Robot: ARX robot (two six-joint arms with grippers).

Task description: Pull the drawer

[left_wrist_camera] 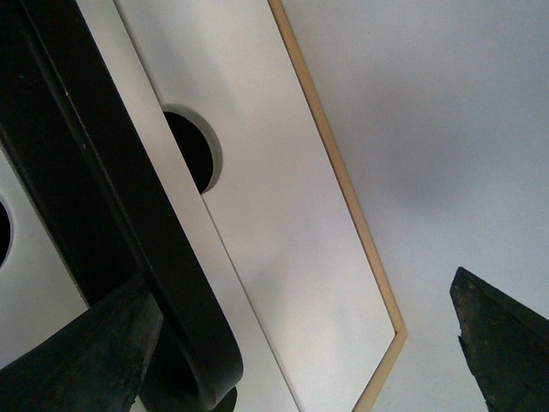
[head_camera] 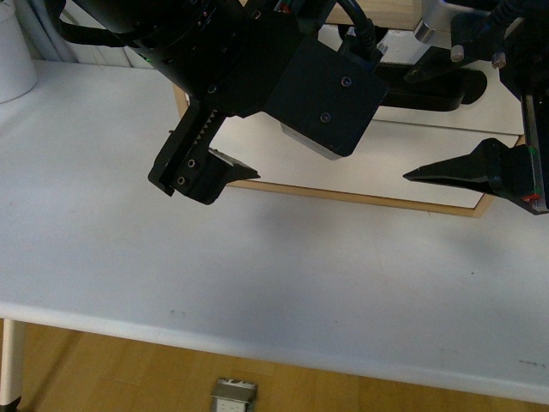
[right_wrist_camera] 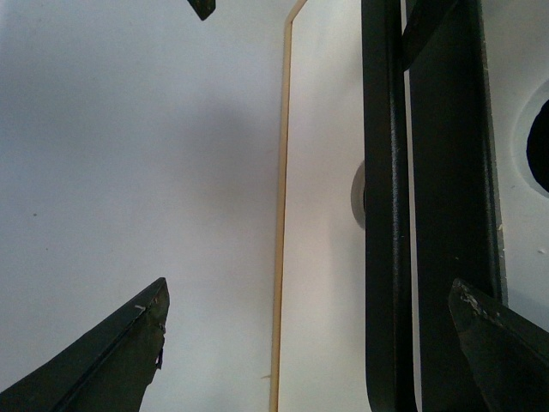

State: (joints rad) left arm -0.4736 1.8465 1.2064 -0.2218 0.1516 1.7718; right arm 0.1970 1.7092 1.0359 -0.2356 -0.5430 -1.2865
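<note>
Left pincer [left_wrist_camera: 300,283], right pincer [right_wrist_camera: 304,343] agape at drawer [right_wrist_camera: 384,215], white table [head_camera: 257,275] beneath.

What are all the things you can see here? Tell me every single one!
table: one, white, under everything
cabinet: one, white with a wood edge, on the far side of the table
drawer: one, white front with a dark half-round notch, in the cabinet
handle: one, black bar, on the drawer
tub: one, white, far left of the table
small box: one, grey, on the brown floor
left gripper: one, black, open, at the handle
right gripper: one, black, open, at the handle
</note>
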